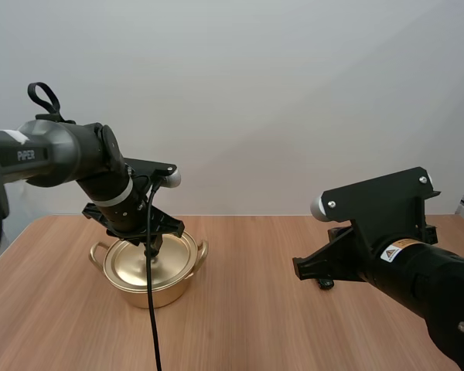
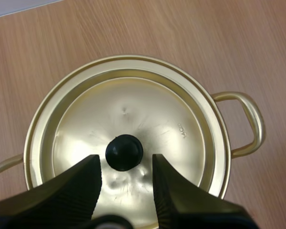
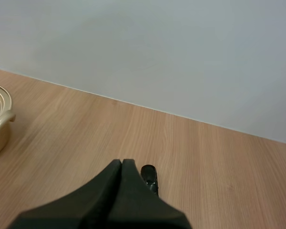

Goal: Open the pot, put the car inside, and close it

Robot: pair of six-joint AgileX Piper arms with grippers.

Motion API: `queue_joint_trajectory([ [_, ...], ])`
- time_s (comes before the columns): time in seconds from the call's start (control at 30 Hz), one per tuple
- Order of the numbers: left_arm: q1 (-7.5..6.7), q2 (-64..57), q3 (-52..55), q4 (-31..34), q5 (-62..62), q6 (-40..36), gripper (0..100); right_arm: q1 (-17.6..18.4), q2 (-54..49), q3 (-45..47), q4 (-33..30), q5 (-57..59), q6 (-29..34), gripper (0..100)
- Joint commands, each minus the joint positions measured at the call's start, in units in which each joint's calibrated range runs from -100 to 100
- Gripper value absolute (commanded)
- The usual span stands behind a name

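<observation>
The wooden table (image 1: 247, 325) carries the gold pot (image 1: 178, 258) on your left side. Its lid (image 2: 148, 109) is seated, so the opening step is not yet done.

Your left gripper (image 2: 125, 161) hangs directly over the lid with its fingers moderately apart. The black knob (image 2: 124, 152) sits squarely between the tips with a gap on each side. My judgement is that a straight descent and closure should take it, with no sideways correction needed.

Your right gripper (image 3: 121, 164) has its fingers pressed together on nothing. The car (image 3: 149, 174), a small dark shape too slight to detail, lies on the table just beyond those tips and a little to one side, well apart from the pot. Its length appears to run away from the fingers. The right arm is clearly the nearer to it.
</observation>
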Motion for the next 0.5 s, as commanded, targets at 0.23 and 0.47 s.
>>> queue_joint_trajectory([
  [0.23, -0.01, 1.37, -0.04, -0.07, -1.02, 0.31, 59, -0.05, -0.02, 0.08, 0.04, -0.16, -0.01, 0],
  [0.47, -0.01, 2.42, -0.04, -0.18, -1.73, 0.31, 59, -0.05, -0.02, 0.08, 0.04, -0.16, -0.01, 0],
])
